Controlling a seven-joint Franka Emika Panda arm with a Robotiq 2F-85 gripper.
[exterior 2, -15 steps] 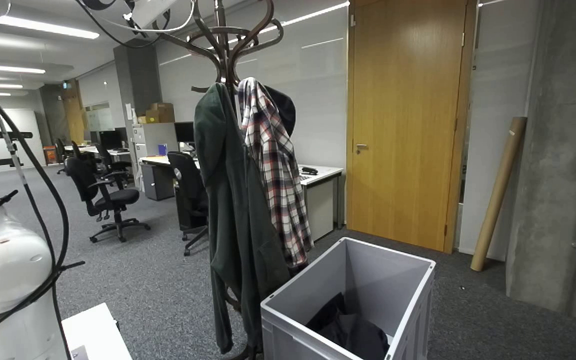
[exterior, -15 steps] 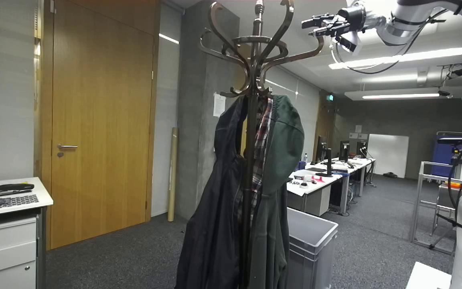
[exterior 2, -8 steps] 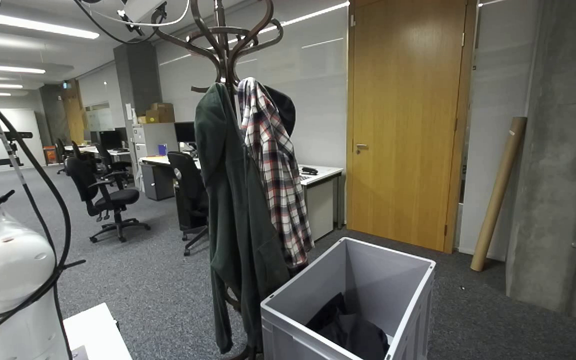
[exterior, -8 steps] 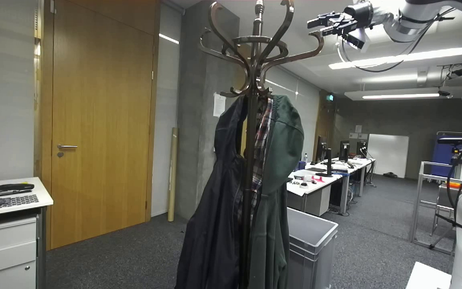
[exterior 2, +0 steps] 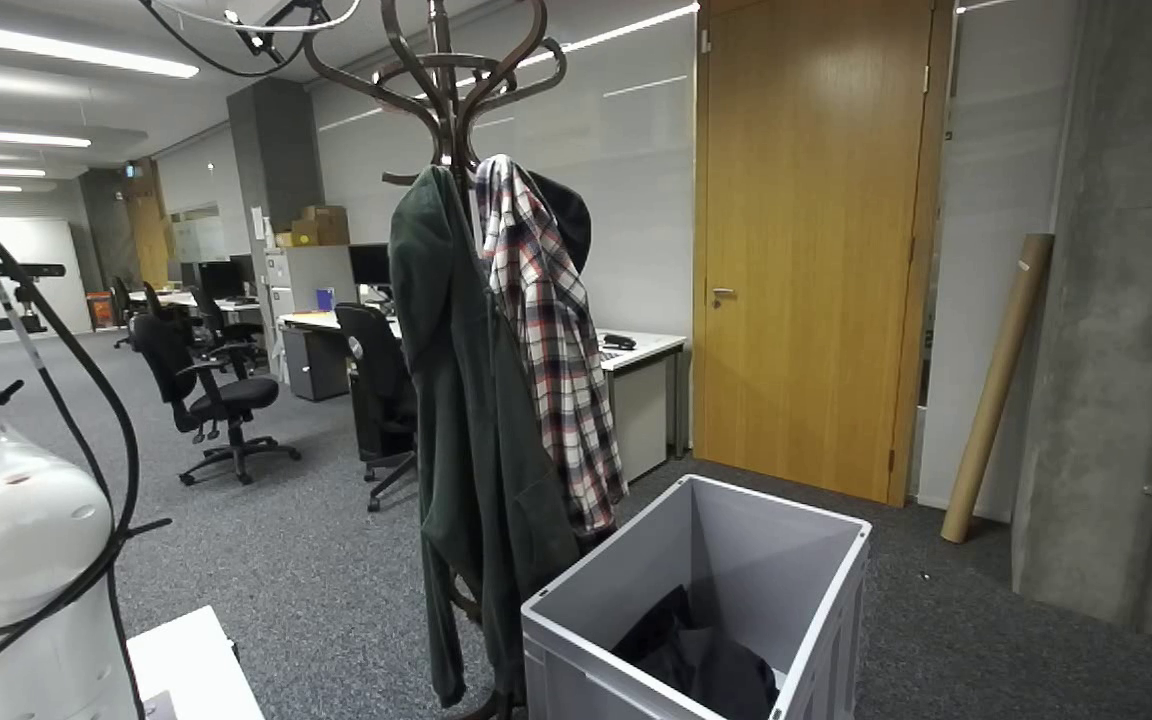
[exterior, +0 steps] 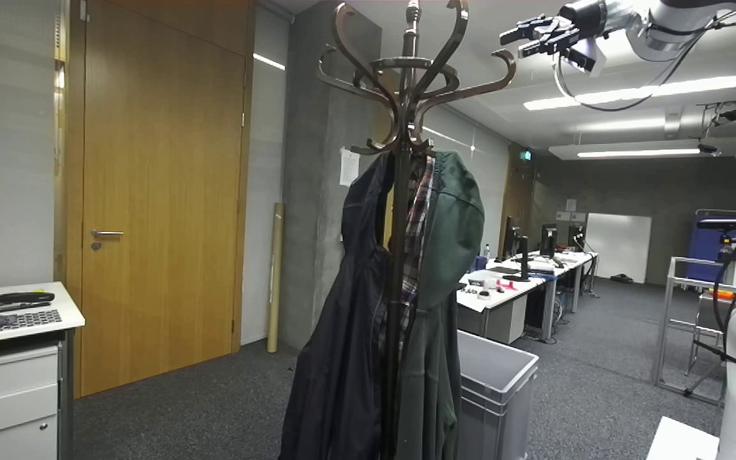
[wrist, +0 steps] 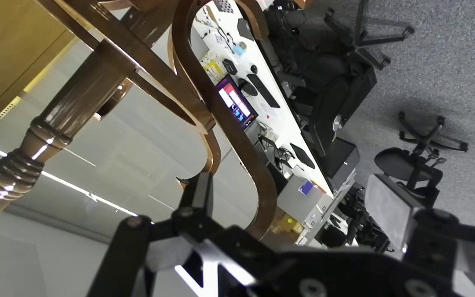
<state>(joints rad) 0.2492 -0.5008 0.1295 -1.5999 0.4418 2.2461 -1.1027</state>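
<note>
The end effector point(wrist: 295, 198) is spread wide, holding nothing. In the wrist view, the coat rack point(wrist: 93, 78) lies toward ten o'clock.

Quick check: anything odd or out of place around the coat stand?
Only mildly: dark fabric lies crumpled in the grey crate, while the plaid shirt hangs on the coat stand. I see nothing spilled or damaged.

Coat rack point(exterior: 401, 204) in all views, wrist view closest, tilted
</note>
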